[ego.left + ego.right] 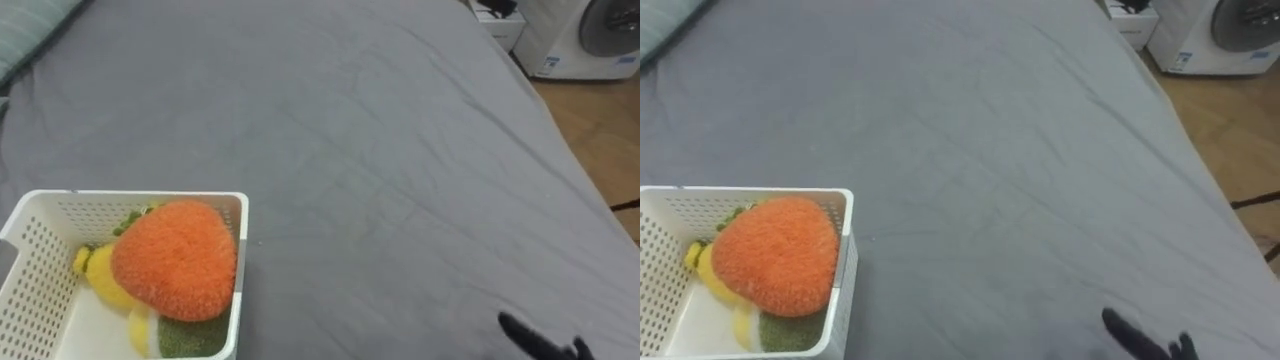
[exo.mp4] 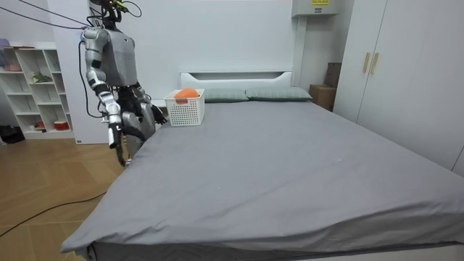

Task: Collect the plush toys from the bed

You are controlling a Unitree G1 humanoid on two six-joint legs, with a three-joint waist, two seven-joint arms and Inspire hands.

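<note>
Right hand (image 1: 538, 336): dark fingers reach in at the lower right of the eye views, over the grey sheet near the bed's edge; they look straight and spread, with nothing between them.
Left hand (image 2: 155, 112): low at the robot's side in the room view, just beside the basket; too small there to tell how its fingers are set.
Basket (image 1: 60, 205): white, perforated, standing on the bed at the lower left of the eye views, well apart from the right hand.
Orange plush toy (image 1: 175, 258): lies on top inside the basket, against its right wall.
Yellow toy (image 1: 100, 275): in the basket, partly under the orange one, at its left.
Green toy (image 1: 190, 337): in the basket's near right corner, below the orange one.
Bed (image 1: 380, 180): grey sheet, lightly creased.
Pillow (image 1: 30, 30): striped, at the far left corner.
Robot: stands upright at the bed's side near the headboard, on the room view's left.
Washing machine (image 1: 590, 35): beyond the bed's far right corner, on the wooden floor.
</note>
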